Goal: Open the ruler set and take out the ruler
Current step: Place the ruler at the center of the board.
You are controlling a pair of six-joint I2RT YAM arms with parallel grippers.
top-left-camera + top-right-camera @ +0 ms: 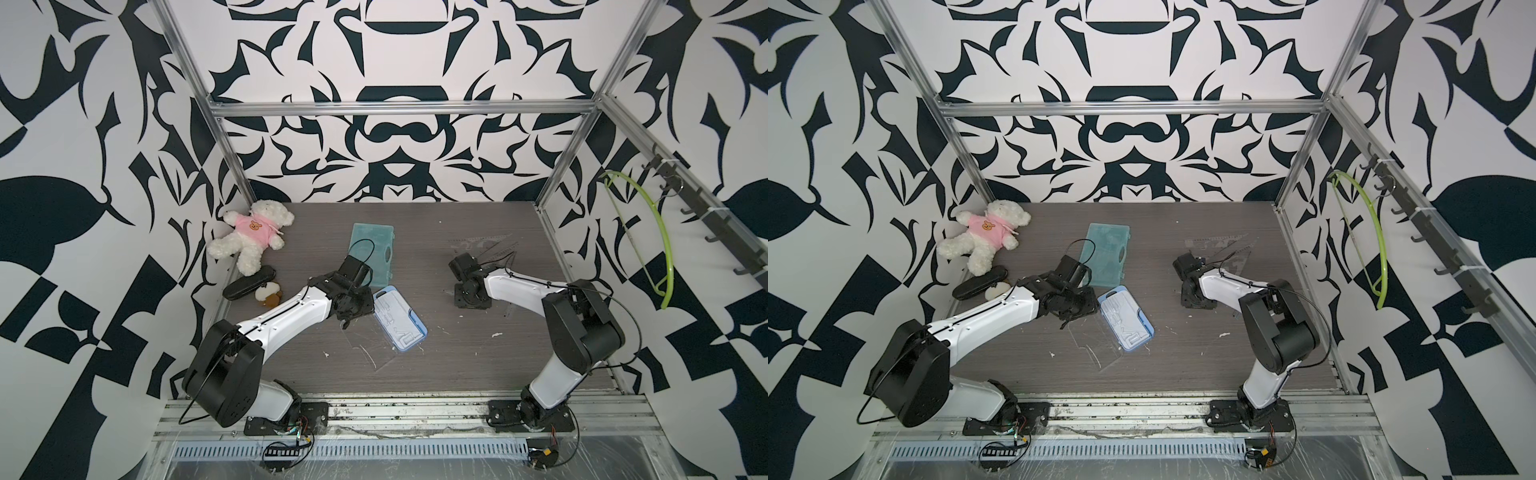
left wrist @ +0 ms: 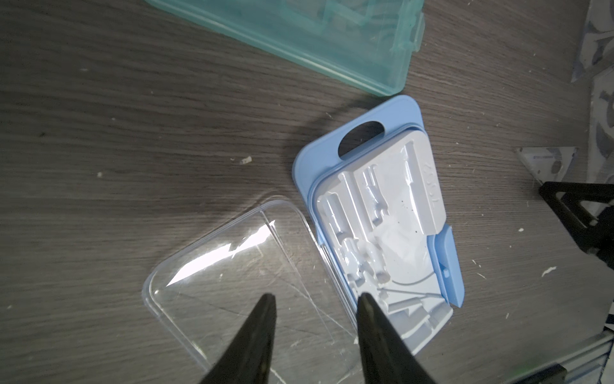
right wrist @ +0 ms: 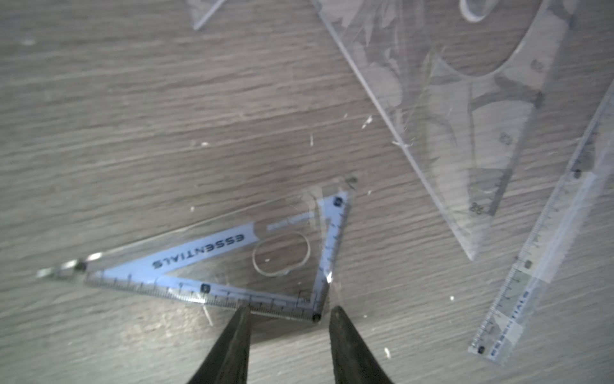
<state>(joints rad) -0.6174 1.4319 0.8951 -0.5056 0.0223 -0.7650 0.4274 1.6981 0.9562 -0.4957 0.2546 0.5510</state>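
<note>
- Blue ruler case [image 2: 360, 114] is lying open mid-table, its clear lid [image 2: 232, 276] resting flat beside it.
- Left gripper [image 2: 315, 299] is hovering over the lid, jaws apart and empty.
- Right gripper [image 3: 289, 312] is hanging over a set square [image 3: 212, 252] corner, jaws apart, with the straight ruler [image 3: 541, 249] lying nearby on the table [image 3: 133, 116].

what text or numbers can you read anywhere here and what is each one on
"ESSENTIALS": small set square, seen upside down.
"ESSENTIALS": straight ruler, near its end, partly blurred.
Scale numbers on both and on the large set square: too blurred to read.
Raised marking on the white tray insert: unreadable.
</note>
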